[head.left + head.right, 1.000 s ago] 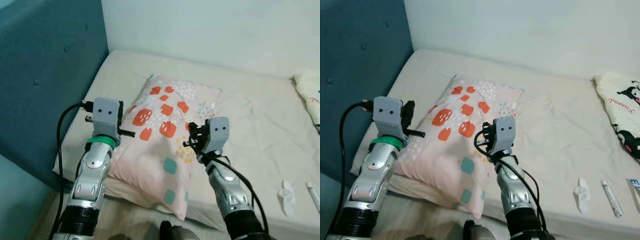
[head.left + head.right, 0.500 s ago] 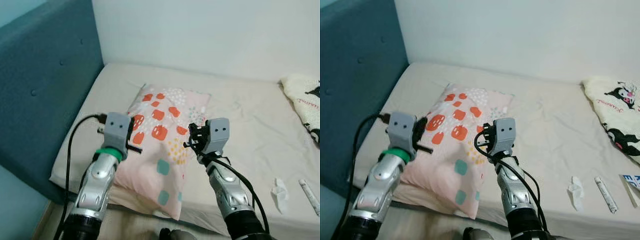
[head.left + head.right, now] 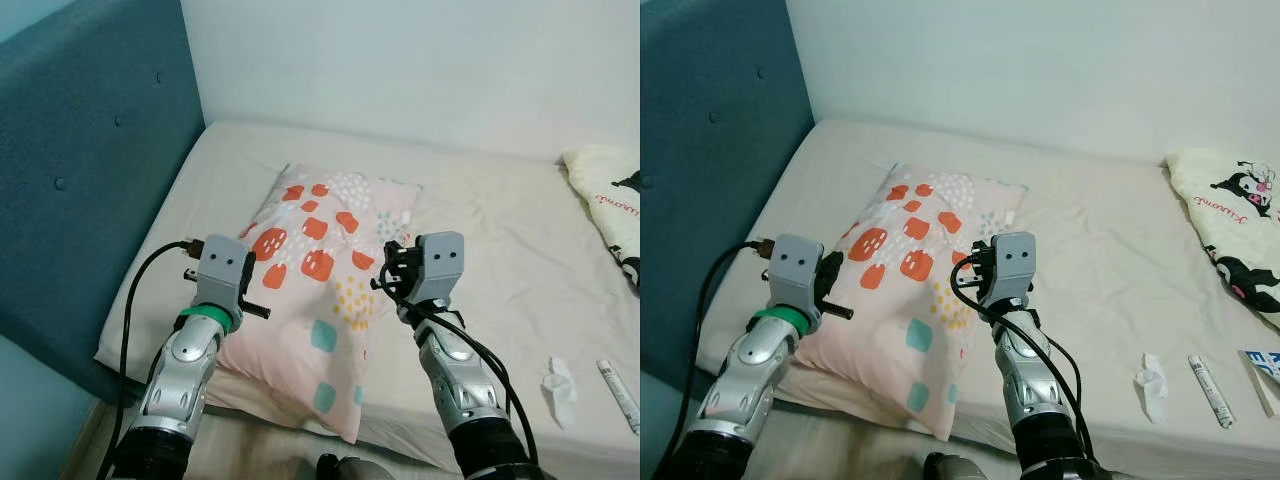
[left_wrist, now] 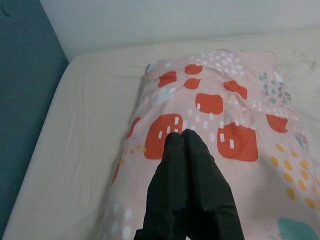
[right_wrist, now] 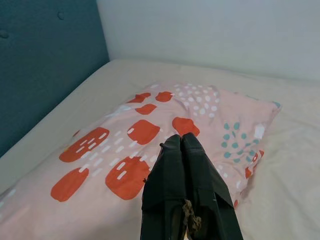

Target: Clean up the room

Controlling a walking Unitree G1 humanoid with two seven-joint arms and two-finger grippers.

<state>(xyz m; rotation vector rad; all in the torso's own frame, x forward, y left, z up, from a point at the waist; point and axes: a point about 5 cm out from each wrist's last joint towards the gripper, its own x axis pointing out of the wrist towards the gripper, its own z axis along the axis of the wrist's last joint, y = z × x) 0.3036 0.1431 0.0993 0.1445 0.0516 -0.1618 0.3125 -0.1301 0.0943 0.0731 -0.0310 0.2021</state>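
The bed [image 3: 500,230] carries a cream sheet and sits in a corner, with a teal padded headboard [image 3: 80,160] on the robot's left and a pale wall [image 3: 400,60] behind.

The pillow [image 3: 320,280] is pink with orange, teal and yellow patches. It lies lengthwise on the bed near the headboard; its near corner hangs past the front edge of the mattress.

A second cushion [image 3: 1230,230] (cream, with a black-and-white cartoon print) rests on the bed at the far right, well apart from the pillow.

The left pincer [image 4: 181,136] is held over the pillow's left edge — its two black fingers are pressed together and grip nothing. The right pincer [image 5: 180,139] is held over the pillow's right side, fingers likewise together and empty. Whether either fingertip touches the fabric cannot be told.

Small items lie on the sheet toward the front right:
- a crumpled white tissue [image 3: 1151,385];
- a white tube [image 3: 1211,390] just beside the tissue;
- a flat item with blue print [image 3: 1268,370] at the picture's edge — too cropped to identify.
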